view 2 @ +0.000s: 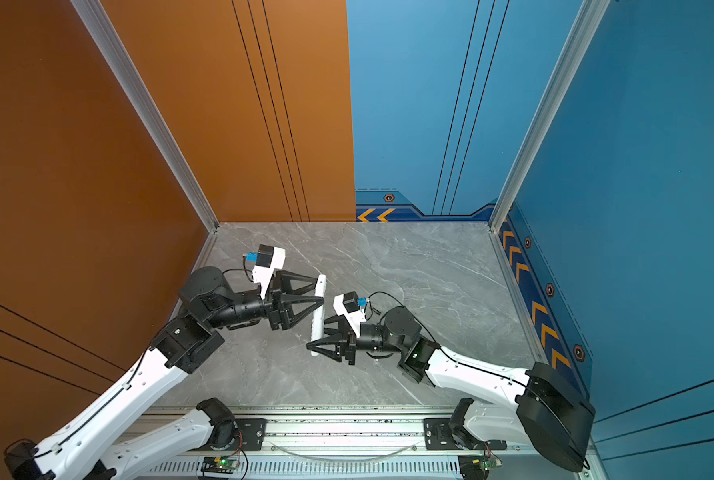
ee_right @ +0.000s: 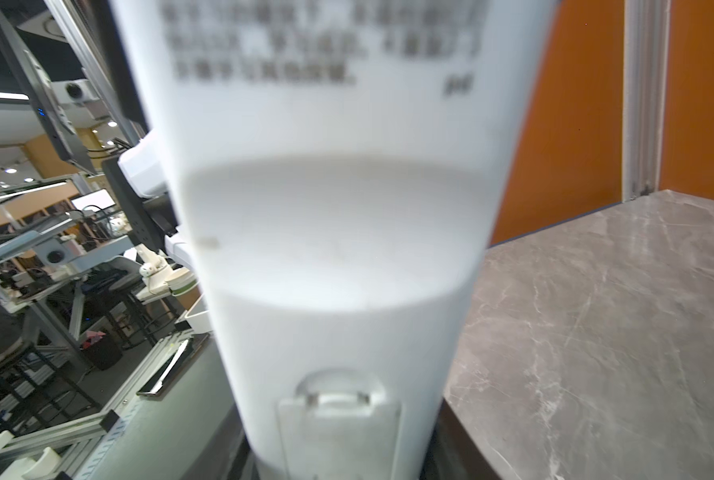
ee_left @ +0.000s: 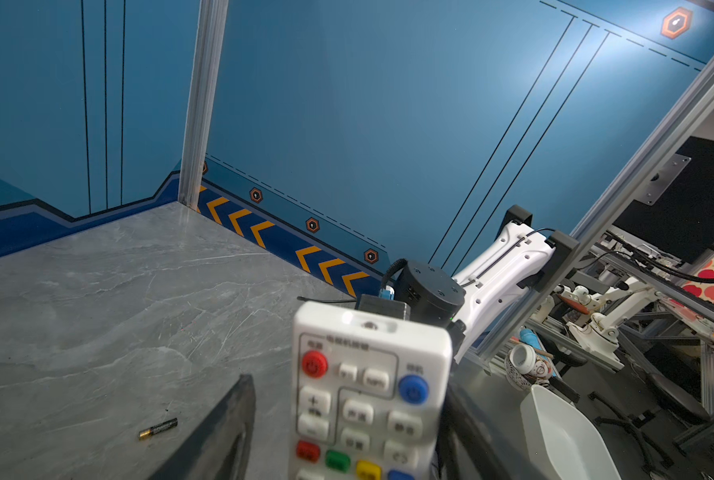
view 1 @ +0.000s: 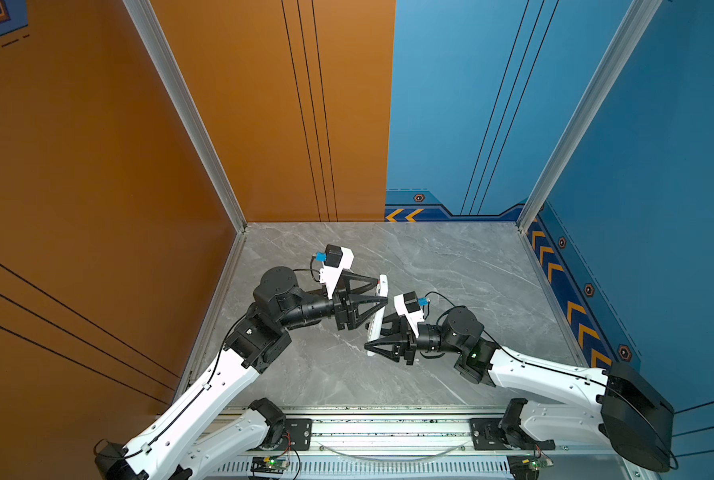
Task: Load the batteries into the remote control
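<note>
Loading is judged not begun. The remote control is held at frame centre, clamped by the right hand; the left hand is spread loosely around it. One battery is seen on the counter.

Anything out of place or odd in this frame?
One battery lies loose on the marble table, apart from the remote control. The right gripper holds the remote up on edge, and the left gripper stands open around its far end. No second battery shows. The remote's battery cover looks closed.
</note>
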### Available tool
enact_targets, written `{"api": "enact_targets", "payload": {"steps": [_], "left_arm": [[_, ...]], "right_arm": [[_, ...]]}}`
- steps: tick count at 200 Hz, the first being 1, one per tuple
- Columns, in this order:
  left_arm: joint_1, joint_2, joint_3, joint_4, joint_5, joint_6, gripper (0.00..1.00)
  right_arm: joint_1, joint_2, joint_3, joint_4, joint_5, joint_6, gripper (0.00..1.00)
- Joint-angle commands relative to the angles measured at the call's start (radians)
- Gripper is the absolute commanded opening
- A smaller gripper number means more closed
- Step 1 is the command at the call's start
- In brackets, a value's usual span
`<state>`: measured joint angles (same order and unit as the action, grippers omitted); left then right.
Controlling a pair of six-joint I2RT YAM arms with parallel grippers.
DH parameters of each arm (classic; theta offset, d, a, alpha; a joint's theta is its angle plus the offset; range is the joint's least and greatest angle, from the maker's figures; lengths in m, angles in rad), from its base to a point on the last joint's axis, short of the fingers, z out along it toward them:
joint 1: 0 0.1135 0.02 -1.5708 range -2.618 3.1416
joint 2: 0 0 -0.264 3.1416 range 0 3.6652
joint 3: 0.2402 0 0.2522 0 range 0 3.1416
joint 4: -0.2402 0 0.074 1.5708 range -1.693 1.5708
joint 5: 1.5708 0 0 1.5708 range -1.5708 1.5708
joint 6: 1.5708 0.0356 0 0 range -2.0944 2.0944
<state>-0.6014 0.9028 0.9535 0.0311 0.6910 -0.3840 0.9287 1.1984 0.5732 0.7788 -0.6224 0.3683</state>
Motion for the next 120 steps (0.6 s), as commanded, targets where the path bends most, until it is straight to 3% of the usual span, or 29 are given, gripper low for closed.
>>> {"api": "enact_targets", "payload": {"steps": [1, 24, 45, 120], "left_arm": [[-0.001, -0.023, 0.001, -0.040, -0.052, 0.028, 0.76], [-0.001, -0.038, 0.001, -0.071, -0.087, 0.042, 0.91], [-0.004, -0.055, -0.002, -0.104, -0.153, 0.056, 0.97], [-0.060, -0.091, -0.012, -0.204, -0.434, 0.064, 0.97]], "right_arm": [[-0.001, -0.029, 0.029, -0.125, 0.077, -0.077, 0.09], [-0.002, -0.046, 0.038, -0.207, 0.147, -0.107, 0.06], [-0.003, -0.063, 0.051, -0.296, 0.226, -0.136, 0.04], [-0.013, -0.117, 0.050, -0.419, 0.406, -0.165, 0.00]]}}
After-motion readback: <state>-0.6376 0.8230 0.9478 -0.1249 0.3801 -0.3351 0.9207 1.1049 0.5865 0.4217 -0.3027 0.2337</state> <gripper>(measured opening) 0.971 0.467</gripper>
